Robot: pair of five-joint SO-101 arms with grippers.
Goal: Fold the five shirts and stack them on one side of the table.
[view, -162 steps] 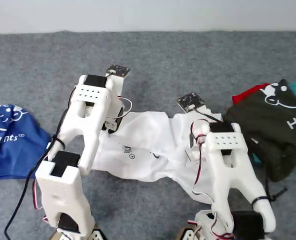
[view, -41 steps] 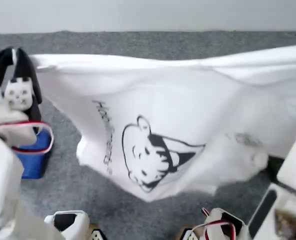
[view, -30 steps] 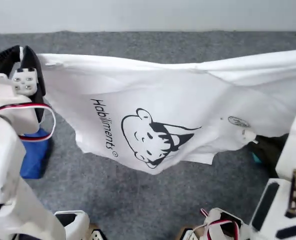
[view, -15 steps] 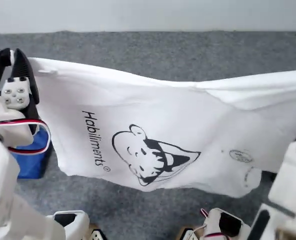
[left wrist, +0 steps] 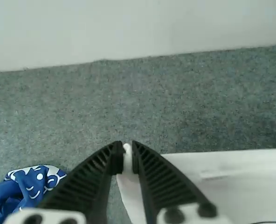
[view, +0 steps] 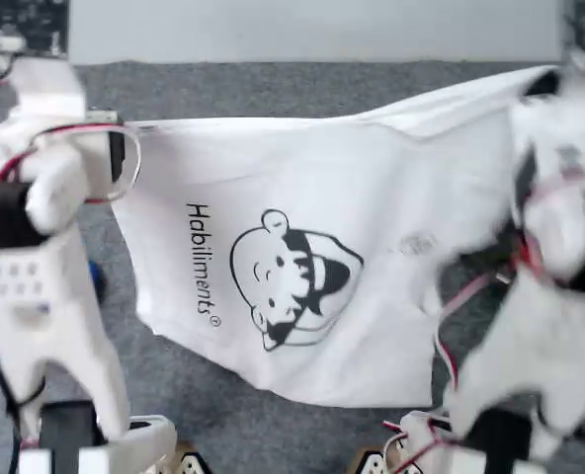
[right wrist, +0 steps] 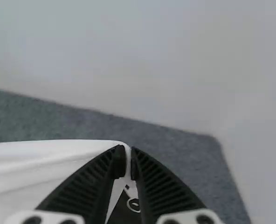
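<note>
**Figure. High and wrist views during the shirt task.** The grey table (view: 302,89) ran from your arm bases to a pale wall (left wrist: 128,28) at the far side. Over it you held the white shirt (view: 372,197) spread out between both arms and lifted off the surface along its upper edge. That edge was drawn nearly taut from one side to the other and climbed slightly toward your right. The printed front faced the high camera, and its black print (view: 292,276), a cartoon face beside a line of lettering, sat near the middle of the cloth. The lower edge hung slack toward the arm bases; whether it touched the table could not be told.

Your left arm (view: 36,257) stood raised at the shirt's left corner, and your right arm (view: 559,247), blurred, stood raised at the opposite corner. The left gripper (left wrist: 125,151) was closed, pinching a small fold of the white shirt's corner between its black fingertips. The right gripper (right wrist: 124,161) was likewise clamped on the shirt's edge, with white cloth running up into the jaws. The blue shirt (left wrist: 21,186) lay crumpled on the table below the left gripper, apart from the white one.
</note>
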